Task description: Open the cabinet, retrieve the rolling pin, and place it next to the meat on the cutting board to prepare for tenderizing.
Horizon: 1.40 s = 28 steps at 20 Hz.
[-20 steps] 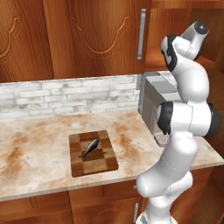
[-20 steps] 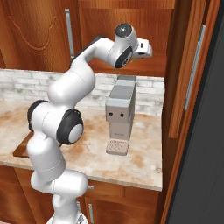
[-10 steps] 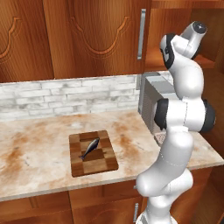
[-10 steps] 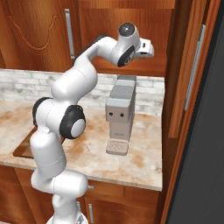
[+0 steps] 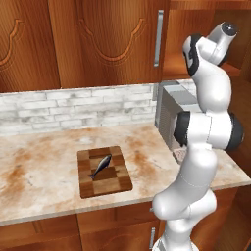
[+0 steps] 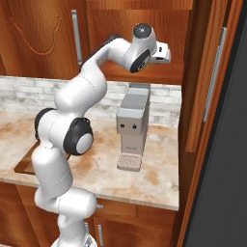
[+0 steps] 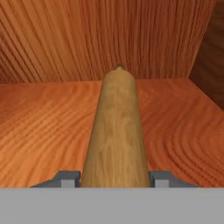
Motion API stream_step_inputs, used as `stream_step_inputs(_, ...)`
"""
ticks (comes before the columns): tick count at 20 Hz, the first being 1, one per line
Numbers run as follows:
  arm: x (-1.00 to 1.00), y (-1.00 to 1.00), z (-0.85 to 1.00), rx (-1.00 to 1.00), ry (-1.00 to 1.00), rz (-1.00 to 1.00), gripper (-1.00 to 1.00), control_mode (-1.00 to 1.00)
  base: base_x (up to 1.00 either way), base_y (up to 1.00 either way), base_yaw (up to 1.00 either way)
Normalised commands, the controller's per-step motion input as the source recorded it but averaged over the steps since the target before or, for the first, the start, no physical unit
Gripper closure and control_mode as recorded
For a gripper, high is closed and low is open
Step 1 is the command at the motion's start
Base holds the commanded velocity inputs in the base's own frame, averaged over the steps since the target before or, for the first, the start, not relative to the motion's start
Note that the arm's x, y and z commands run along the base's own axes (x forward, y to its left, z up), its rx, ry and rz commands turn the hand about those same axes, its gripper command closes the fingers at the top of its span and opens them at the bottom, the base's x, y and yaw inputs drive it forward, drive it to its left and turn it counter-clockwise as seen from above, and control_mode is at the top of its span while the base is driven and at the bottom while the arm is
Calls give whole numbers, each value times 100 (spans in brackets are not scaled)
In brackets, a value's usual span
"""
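Closest to me is the marble-look counter (image 5: 44,166), and on it lies the checkered cutting board (image 5: 105,172), set a little askew. The meat (image 5: 100,166), a slim dark fish shape, rests near the middle of the board, its long axis running diagonally from the near left to the far right.

Further along the counter a grey boxy appliance (image 6: 133,124) stands against the pale brick backsplash (image 5: 73,108), just past the robot's white arm (image 5: 206,132).

Up above, the arm bends over and reaches into the open cabinet (image 6: 140,38), whose door (image 6: 207,77) hangs swung out to the right with its silver bar handle showing. The wider carved-panel door (image 5: 105,41) beside it is closed.

Inside, from the hand's own vantage, the rolling pin (image 7: 116,131) lies on the plain wooden shelf (image 7: 39,127). Its long axis runs straight away from the hand toward the cabinet's back wall, the far handle end pointing at that wall. The gripper (image 7: 114,178) sits astride the near end, one grey fingertip (image 7: 68,178) on each side and hard up against the wood; whether the claw truly pinches the pin or merely brackets it I cannot tell.
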Motion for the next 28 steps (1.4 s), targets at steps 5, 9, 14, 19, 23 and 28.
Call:
stream_step_inputs(5,-89,2,0,2,-19,0,100,-100,0,0,0)
stream_step_inputs(9,-94,20,0,0,-11,0,100,-100,0,0,0)
stream_step_inputs(14,-79,37,12,0,-7,0,100,-100,0,0,0)
stream_step_inputs(19,-86,36,23,0,-4,0,100,-100,0,0,0)
stream_step_inputs(23,-97,24,15,1,0,0,100,-100,0,0,0)
stream_step_inputs(28,-100,26,5,3,0,0,100,-100,0,0,0)
